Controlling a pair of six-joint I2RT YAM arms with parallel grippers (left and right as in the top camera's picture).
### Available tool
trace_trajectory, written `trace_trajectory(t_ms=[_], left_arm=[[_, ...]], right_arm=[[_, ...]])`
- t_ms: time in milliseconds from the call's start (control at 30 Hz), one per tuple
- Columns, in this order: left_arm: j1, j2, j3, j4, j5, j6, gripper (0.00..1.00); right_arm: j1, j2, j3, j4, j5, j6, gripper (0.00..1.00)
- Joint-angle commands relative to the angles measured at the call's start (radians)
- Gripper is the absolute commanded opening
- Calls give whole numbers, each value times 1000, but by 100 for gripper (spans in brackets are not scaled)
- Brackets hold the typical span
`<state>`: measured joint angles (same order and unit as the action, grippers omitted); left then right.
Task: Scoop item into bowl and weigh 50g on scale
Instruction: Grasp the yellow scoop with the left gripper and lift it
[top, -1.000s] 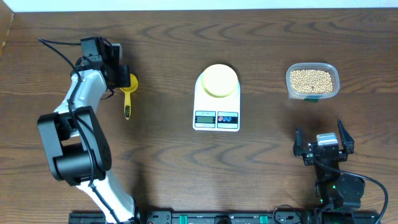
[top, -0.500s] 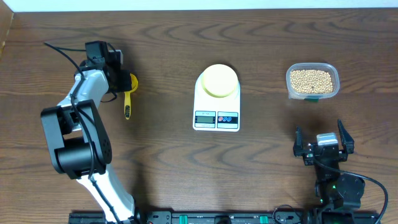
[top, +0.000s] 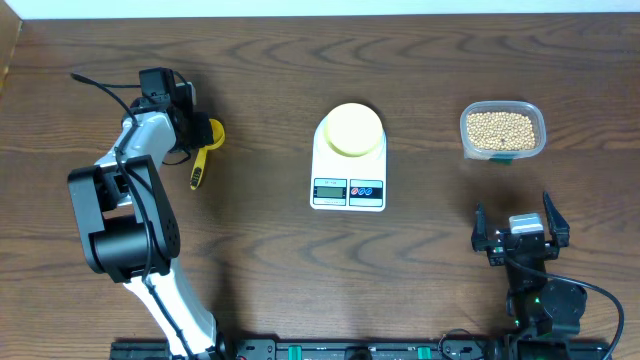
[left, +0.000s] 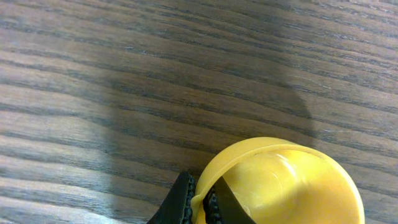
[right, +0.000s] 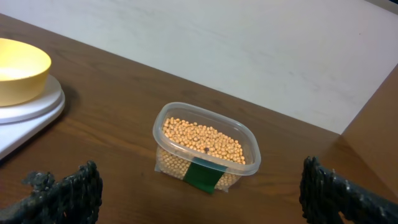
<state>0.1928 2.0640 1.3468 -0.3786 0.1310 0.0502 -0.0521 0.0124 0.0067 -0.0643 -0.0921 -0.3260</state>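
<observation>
Far left, left pincer (left: 200, 200) clamping scoop (left: 280, 183) rim

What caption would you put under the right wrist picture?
Open right claw faces a tub of beans; bowl sits on scale at left.

Scale (top: 348, 165) stands at the centre of the table (top: 300, 60). Bowl (top: 352, 129) sits on the scale, toward its 12 o'clock end. Scoop (top: 202, 160) lies on the table at 9 o'clock from the scale, well apart. Tub (top: 503, 154) stands at 3 o'clock, with the beans (top: 500, 128) in it.
</observation>
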Motion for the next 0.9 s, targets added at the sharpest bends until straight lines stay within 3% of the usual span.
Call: trace_trajectory(t_ms=[0,67,133,167,200,300,567,867], left_arm=[[0,-40,12,-3,-12,-144,7],[0,-92,17,4,-12,-244,7],[0,-180,18,2,-12,-455,7],[0,-249,18,-11,-11,-654,7],[0,-286,18,-20,-10,-764,8],[-2,-375,18,-53,17,-997,8],[-56,-465,18,-130,98,-1197,8],[-151,-464,17,-193,98,-1241,8]], right_arm=[[-1,-6,-1,-5,4,0,99],[-1,-6,-1,-5,4,0,99],[-1,-6,-1,-5,4,0,99],[-1,-6,-1,-5,4,0,99],[-1,-6,-1,-5,4,0,99],[-1,-6,-1,-5,4,0,99],[-1,-6,-1,-5,4,0,99],[-1,-6,-1,-5,4,0,99]])
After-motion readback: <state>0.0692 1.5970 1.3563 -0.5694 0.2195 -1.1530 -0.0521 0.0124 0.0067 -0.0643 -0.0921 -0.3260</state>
